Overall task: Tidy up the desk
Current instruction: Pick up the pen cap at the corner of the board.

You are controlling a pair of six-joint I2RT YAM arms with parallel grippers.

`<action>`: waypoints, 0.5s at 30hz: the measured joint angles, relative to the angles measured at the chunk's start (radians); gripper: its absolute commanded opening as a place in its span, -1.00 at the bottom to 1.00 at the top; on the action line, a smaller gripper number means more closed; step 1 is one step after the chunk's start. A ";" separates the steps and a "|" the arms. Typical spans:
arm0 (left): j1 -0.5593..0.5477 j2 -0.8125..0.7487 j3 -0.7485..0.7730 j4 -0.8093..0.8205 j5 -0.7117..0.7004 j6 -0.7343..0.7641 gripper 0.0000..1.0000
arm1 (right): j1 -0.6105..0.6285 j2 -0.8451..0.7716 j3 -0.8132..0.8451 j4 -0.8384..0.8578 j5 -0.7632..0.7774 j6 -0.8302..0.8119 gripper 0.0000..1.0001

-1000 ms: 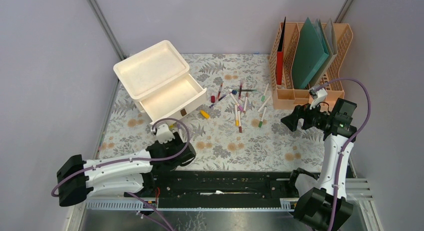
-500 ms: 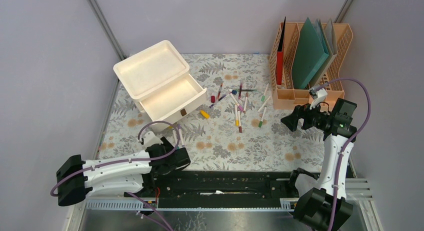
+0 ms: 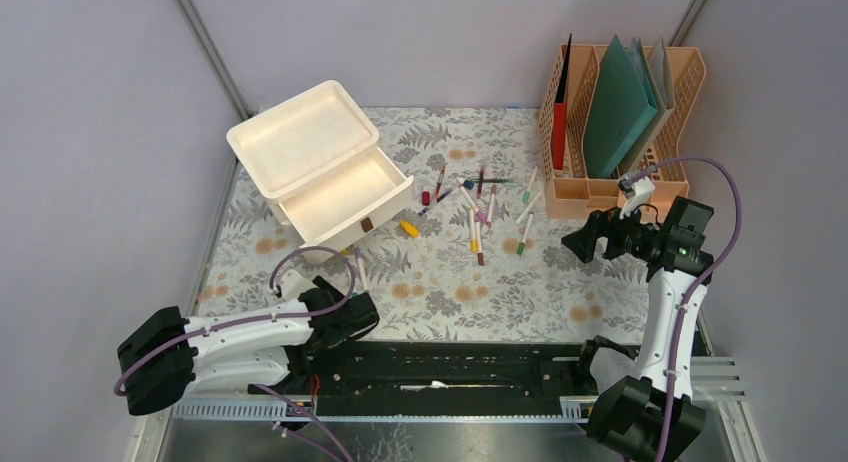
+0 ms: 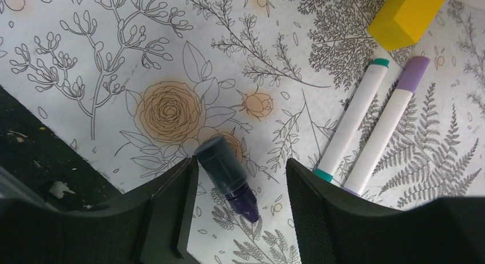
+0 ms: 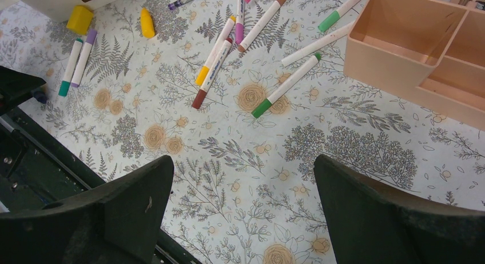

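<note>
You'll find no label you can read: the print on a marker barrel (image 5: 216, 64) is too small. The desk (image 3: 450, 282) lies ahead of both arm bases, a pale grey cloth with grey ferns and tan flowers. On it are loose markers (image 3: 478, 207), a white drawer box (image 3: 320, 162) at the back left and a peach file rack (image 3: 620, 112) at the back right. Your left gripper (image 4: 241, 172) is low over the near-left cloth, jaws parted around a dark cap (image 4: 226, 175) that lies close to one finger, not clamped. Your right gripper (image 5: 243, 161) hangs spread wide above the cloth, holding nothing.
</note>
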 measured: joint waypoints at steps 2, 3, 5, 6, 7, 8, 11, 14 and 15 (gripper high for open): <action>0.021 0.000 0.000 0.018 0.000 0.014 0.25 | 0.000 0.000 0.000 0.000 0.000 0.000 0.99; 0.029 0.000 0.000 0.028 0.001 0.021 0.22 | 0.000 0.000 0.000 0.000 0.000 0.000 0.99; 0.041 0.000 0.000 0.042 0.004 0.037 0.21 | 0.000 0.000 0.000 0.000 0.000 0.000 0.99; 0.043 0.000 0.000 0.043 0.006 0.038 0.20 | 0.000 0.000 0.000 0.000 0.000 0.000 0.99; 0.045 0.002 0.000 0.048 0.010 0.042 0.19 | 0.000 0.000 0.000 0.000 0.000 0.000 0.99; 0.046 0.006 0.000 0.052 0.013 0.048 0.18 | 0.000 0.000 0.000 0.000 0.000 0.000 0.99; 0.047 0.039 0.004 0.059 0.018 0.066 0.12 | 0.000 -0.001 0.000 0.000 0.000 0.000 0.99; 0.047 0.088 0.023 0.058 0.023 0.090 -0.03 | 0.000 -0.004 0.000 0.000 0.000 0.000 0.99; 0.047 0.104 0.029 0.058 0.026 0.097 -0.11 | 0.000 -0.005 0.000 0.000 0.000 0.000 0.99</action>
